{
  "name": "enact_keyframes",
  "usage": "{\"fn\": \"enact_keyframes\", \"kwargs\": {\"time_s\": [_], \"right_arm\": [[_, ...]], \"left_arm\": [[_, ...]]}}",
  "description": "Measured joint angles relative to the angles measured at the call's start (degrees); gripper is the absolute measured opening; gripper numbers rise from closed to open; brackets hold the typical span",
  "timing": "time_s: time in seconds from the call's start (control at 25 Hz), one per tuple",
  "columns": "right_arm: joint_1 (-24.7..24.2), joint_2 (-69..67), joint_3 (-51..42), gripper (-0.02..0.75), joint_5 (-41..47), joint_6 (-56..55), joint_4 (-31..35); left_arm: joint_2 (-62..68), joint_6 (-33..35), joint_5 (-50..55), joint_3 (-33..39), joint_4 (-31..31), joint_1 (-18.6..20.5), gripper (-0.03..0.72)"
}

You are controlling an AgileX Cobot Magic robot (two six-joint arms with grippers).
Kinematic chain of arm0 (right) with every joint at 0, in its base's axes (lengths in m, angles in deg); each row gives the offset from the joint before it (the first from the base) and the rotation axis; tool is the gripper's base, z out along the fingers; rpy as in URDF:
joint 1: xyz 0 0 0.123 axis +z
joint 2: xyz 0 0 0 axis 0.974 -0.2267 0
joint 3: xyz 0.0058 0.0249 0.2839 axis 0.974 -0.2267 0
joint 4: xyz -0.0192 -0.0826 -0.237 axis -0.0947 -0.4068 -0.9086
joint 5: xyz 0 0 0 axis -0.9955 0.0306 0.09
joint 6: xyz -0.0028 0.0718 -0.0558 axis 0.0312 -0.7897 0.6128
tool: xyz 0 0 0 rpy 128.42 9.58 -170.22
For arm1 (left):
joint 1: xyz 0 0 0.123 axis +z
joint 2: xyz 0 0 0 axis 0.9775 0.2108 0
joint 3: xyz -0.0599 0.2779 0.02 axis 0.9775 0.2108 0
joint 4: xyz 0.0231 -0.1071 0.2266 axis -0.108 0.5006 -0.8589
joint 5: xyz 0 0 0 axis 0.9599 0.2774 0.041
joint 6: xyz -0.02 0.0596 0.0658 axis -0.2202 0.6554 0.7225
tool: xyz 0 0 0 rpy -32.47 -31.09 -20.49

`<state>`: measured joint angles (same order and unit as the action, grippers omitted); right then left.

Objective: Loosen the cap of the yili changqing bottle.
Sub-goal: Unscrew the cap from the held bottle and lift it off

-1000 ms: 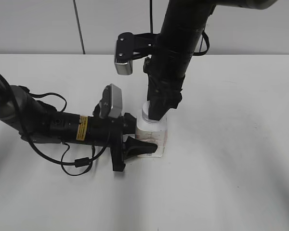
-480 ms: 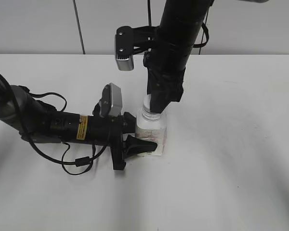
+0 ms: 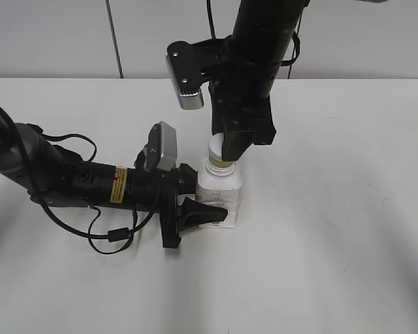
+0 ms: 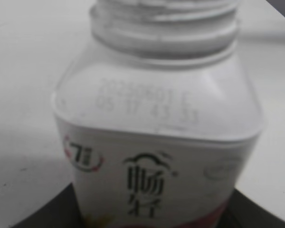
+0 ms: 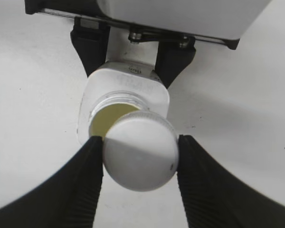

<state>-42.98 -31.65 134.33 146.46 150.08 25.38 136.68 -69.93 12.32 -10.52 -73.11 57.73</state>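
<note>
The yili changqing bottle (image 3: 220, 193) stands upright on the white table. My left gripper (image 3: 195, 195) is shut on its lower body from the left. In the left wrist view the bottle (image 4: 156, 123) fills the frame and its threaded neck (image 4: 164, 23) is bare. My right gripper (image 3: 226, 149) comes down from above and is shut on the white cap (image 5: 140, 152), holding it just above the neck and a little off-centre. A yellowish inside (image 5: 107, 116) shows in the open neck of the bottle (image 5: 128, 83). The cap (image 3: 215, 146) shows between the fingers in the exterior view.
The left arm (image 3: 70, 181) lies low along the table on the left with looped cables (image 3: 111, 236). The right arm (image 3: 254, 69) reaches down from above over the bottle. A grey wall runs along the back of the white table (image 3: 334, 209).
My right gripper has risen and turned with the cap, which now sits clear of the neck. The bottle and the left gripper have not moved.
</note>
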Motion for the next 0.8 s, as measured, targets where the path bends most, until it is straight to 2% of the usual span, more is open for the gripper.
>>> {"fn": "enact_keyframes", "kwargs": {"time_s": [0.36, 0.8], "right_arm": [[0.0, 3.4, 0.0, 0.384, -0.1, -3.7, 0.5], [-0.2, 4.1, 0.0, 0.384, -0.1, -34.7, -2.0]], "left_arm": [[0.0, 0.0, 0.0, 0.0, 0.0, 0.0, 0.349], [0.0, 0.0, 0.0, 0.0, 0.0, 0.0, 0.349]]}}
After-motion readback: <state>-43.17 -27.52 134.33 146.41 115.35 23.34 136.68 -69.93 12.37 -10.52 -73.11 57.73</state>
